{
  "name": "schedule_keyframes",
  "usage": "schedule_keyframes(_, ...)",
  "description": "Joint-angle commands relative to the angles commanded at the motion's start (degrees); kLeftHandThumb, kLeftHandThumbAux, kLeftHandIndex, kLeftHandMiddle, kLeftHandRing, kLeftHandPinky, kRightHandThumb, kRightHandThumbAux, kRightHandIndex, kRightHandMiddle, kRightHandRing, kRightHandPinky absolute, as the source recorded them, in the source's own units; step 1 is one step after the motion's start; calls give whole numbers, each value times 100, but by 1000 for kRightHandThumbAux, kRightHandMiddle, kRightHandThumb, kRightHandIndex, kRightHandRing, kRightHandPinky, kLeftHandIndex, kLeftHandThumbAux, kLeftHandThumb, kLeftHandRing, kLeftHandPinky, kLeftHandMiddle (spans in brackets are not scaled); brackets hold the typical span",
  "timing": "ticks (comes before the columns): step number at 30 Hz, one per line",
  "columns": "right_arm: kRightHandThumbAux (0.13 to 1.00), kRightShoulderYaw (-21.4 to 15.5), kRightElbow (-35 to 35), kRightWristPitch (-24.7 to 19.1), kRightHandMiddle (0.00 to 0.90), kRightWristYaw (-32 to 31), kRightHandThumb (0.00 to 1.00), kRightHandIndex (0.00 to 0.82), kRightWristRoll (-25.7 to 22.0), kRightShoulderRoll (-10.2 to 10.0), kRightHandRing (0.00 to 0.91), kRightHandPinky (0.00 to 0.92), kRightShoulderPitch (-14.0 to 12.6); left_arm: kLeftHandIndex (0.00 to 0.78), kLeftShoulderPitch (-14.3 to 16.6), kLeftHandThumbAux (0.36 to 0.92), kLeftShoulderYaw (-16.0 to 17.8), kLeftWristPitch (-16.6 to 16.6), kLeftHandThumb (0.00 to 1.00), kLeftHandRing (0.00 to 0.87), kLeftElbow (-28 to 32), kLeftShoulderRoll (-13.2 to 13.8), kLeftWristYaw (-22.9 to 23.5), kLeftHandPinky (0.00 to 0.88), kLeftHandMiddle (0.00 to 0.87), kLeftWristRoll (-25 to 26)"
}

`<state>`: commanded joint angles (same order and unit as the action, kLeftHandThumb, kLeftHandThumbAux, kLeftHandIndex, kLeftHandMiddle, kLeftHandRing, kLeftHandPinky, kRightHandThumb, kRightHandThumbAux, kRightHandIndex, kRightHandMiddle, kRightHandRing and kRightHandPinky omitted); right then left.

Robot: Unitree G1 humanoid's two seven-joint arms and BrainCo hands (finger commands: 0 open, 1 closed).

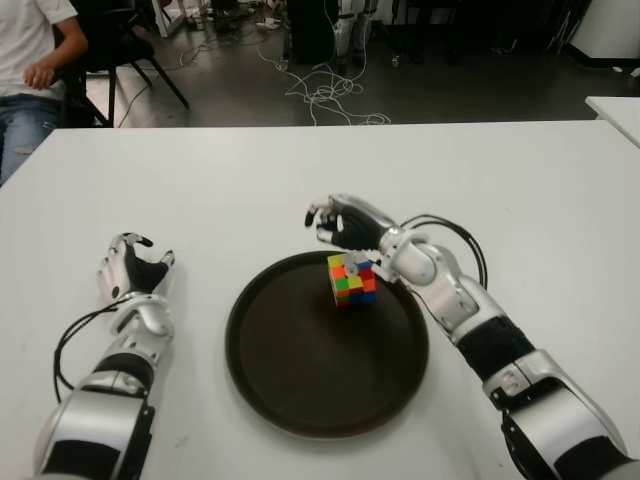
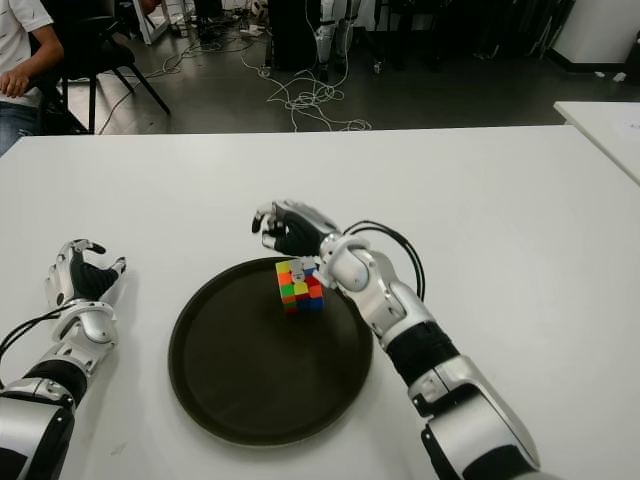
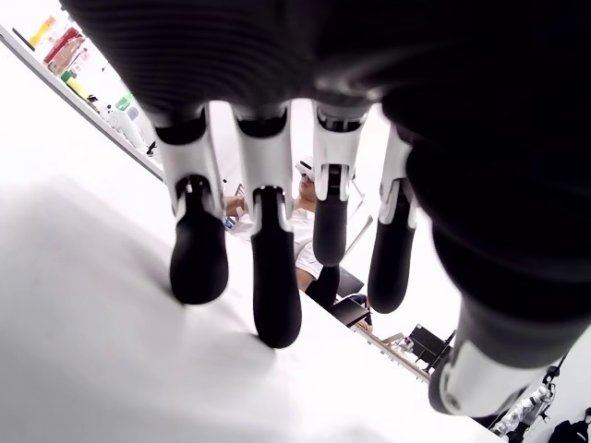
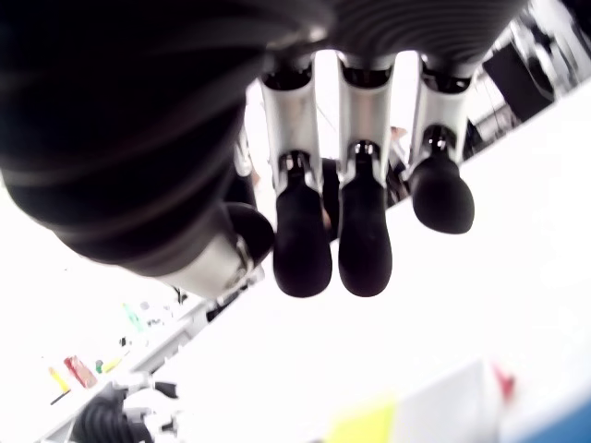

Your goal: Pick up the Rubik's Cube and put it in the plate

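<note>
A white table (image 1: 300,170) fills most of the frame. At the right edge, a corner of a second white table (image 1: 615,110) shows. In the upper left sits a person (image 1: 25,60) in a white shirt and jeans, next to a black chair (image 1: 125,45). At the top centre, white cables (image 1: 325,95) lie tangled on the dark floor (image 1: 450,95).

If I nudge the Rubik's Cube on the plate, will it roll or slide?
The Rubik's Cube has flat faces, so it likely won't roll. The dark plate looks smooth, so it may slide. It seems rigid. The right hand shows open just beyond it.
</note>
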<state>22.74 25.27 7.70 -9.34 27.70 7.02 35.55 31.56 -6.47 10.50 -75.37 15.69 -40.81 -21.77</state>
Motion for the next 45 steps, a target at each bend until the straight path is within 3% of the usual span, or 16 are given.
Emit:
schedule_keyframes(12, 731, -188, -417, -300, 778, -286, 687, 434, -230, -20, 786, 774, 104, 412, 0, 709, -27, -16, 700, 227, -23, 20, 31, 250, 216, -12)
schedule_keyframes(16, 732, -217, -1062, -219, 775, -280, 684, 433, -259, 47, 785, 773, -179, 412, 0, 709, -13, 8, 700, 225, -20, 12, 39, 252, 212, 7)
schedule_keyframes(21, 734, -182, -1382, 5, 760, -213, 681, 432, -245, 78, 772, 760, -386, 412, -1, 709, -7, 34, 700, 228, -17, 7, 32, 257, 215, 14)
schedule_keyframes(23, 736, -163, -1697, 159, 701, -302, 679, 429, -338, 122, 731, 717, -557, 412, -3, 710, -10, 47, 700, 225, -16, 7, 31, 252, 216, 11)
schedule_keyframes(24, 748, -166, -1851, 178, 597, -396, 434, 384, -409, 150, 671, 656, -624, 412, -2, 710, -13, 48, 700, 224, -18, 7, 33, 252, 216, 8)
schedule_keyframes(25, 752, -172, -1911, 211, 560, -559, 347, 368, -538, 185, 649, 634, -633, 412, 0, 711, -18, 43, 700, 224, -22, 7, 37, 252, 216, 3)
schedule_keyframes(26, 737, -176, -1943, 233, 468, -672, 222, 302, -626, 209, 588, 570, -636, 412, 2, 710, -22, 40, 702, 227, -25, 8, 40, 261, 218, -1)
schedule_keyframes(27, 726, -177, -1868, 315, 410, -827, 142, 259, -762, 233, 549, 528, -592, 413, 5, 710, -23, 34, 702, 229, -32, 11, 51, 267, 219, -2)
schedule_keyframes(29, 707, -184, -1792, 426, 346, -1079, 72, 194, -982, 266, 510, 495, -548, 413, 8, 711, -21, 25, 702, 231, -45, 15, 72, 269, 216, -1)
schedule_keyframes(33, 666, -205, -1641, 599, 263, -1621, 15, 75, -1473, 329, 511, 531, -477, 412, 0, 711, -35, 0, 701, 225, -94, 54, 157, 268, 210, -21)
schedule_keyframes(37, 619, -233, -1420, 729, 202, -1839, 3, 21, -1638, 365, 474, 515, -383, 413, -7, 710, -79, 1, 701, 230, -75, 52, 100, 274, 210, -70)
schedule_keyframes(42, 565, -265, -1286, 797, 55, -1824, 0, 2, -1617, 344, 163, 195, -345, 411, -25, 711, -120, 21, 699, 227, -10, 11, -19, 271, 205, -108)
schedule_keyframes(45, 551, -285, -1235, 886, 22, -1748, 0, 0, -1569, 331, 70, 109, -352, 410, -13, 711, -106, 22, 700, 228, -27, 16, -2, 273, 207, -90)
